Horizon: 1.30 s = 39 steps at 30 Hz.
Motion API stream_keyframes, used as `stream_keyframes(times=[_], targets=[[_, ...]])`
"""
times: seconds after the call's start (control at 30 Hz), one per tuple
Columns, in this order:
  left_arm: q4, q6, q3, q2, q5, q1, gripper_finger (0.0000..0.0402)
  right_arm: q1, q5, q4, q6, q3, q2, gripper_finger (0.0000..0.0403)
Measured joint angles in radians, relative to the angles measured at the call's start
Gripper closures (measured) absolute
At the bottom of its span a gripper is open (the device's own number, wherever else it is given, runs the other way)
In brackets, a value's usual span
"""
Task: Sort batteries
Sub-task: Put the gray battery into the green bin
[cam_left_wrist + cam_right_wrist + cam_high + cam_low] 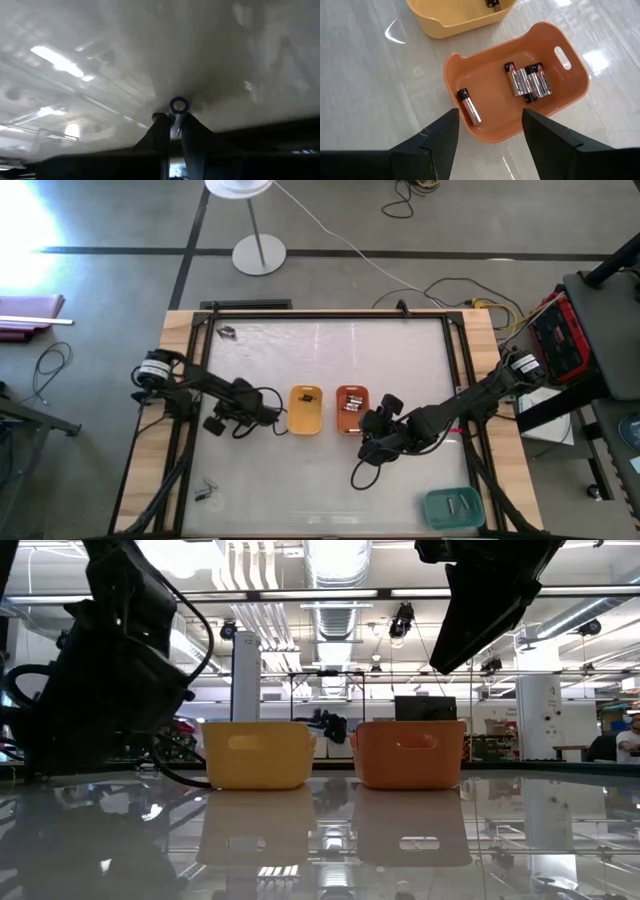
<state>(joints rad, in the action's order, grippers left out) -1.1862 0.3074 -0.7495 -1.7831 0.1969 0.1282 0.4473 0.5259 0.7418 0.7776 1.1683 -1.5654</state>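
Note:
My left gripper (pixel 232 420) (pixel 172 120) hangs over the glass table left of the yellow tray (pixel 305 409) and is shut on a small silvery battery (pixel 177 112) with a blue-ringed end. My right gripper (pixel 372 432) (pixel 490 125) stands open above the near end of the orange tray (pixel 520 85), touching nothing. Several black-and-silver batteries (pixel 527 80) lie flat on that tray's floor. Dark batteries lie in the yellow tray (pixel 455 15). My left gripper pinches the battery's silvery body (pixel 175 129) between its two fingertips. The battery lies along the fingers, and its blue-ringed end (pixel 179 105) faces back toward the wrist camera. Whether the other end touches the table, I cannot tell.
A teal tray (pixel 452 506) with batteries in it stands at the near right corner. Loose batteries lie at the far left (pixel 228 332) and the near left (pixel 205 492) of the glass. Dark frame rails (pixel 190 380) run along the table's sides. A lamp base (pixel 258 252) stands beyond the far edge.

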Motion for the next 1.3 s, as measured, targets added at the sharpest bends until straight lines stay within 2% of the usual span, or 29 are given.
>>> stream_keyframes(times=[0.2,0.47,0.77,0.87,0.97,1.03,1.1,1.2,1.3], targets=[[-0.053,-0.053,0.001,0.036,-0.047,0.034,0.0395,0.0,0.0,0.0,0.0,0.0,0.0,0.0193],[-0.099,-0.093,-0.041,0.051,-0.077,0.144,0.0396,0.005,-0.009,-0.001,0.011,0.0,0.0,0.0193],[-0.174,-0.218,-0.16,0.101,-0.253,0.278,0.0397,0.096,-0.013,-0.009,-0.028,-0.012,0.0,0.0193],[-0.168,-0.329,-0.219,0.147,-0.378,0.307,0.0397,0.128,-0.01,-0.028,-0.019,-0.002,0.001,0.0193],[-0.101,-0.447,-0.279,0.233,-0.424,0.333,0.0397,0.145,-0.002,-0.072,-0.039,0.027,0.001,0.0193],[0.003,-0.519,-0.3,0.315,-0.404,0.341,0.0397,0.152,0.001,-0.126,-0.084,0.038,0.002,0.0193],[0.155,-0.573,-0.302,0.41,-0.339,0.341,0.0397,0.157,0.027,-0.214,-0.17,0.039,0.002,0.0193],[0.406,-0.579,-0.277,0.538,-0.174,0.337,0.0397,0.156,0.056,-0.405,-0.371,0.011,-0.006,0.0193],[0.684,-0.521,-0.219,0.632,-0.021,0.337,0.0397,0.131,0.058,-0.599,-0.541,-0.033,-0.034,0.0193]])
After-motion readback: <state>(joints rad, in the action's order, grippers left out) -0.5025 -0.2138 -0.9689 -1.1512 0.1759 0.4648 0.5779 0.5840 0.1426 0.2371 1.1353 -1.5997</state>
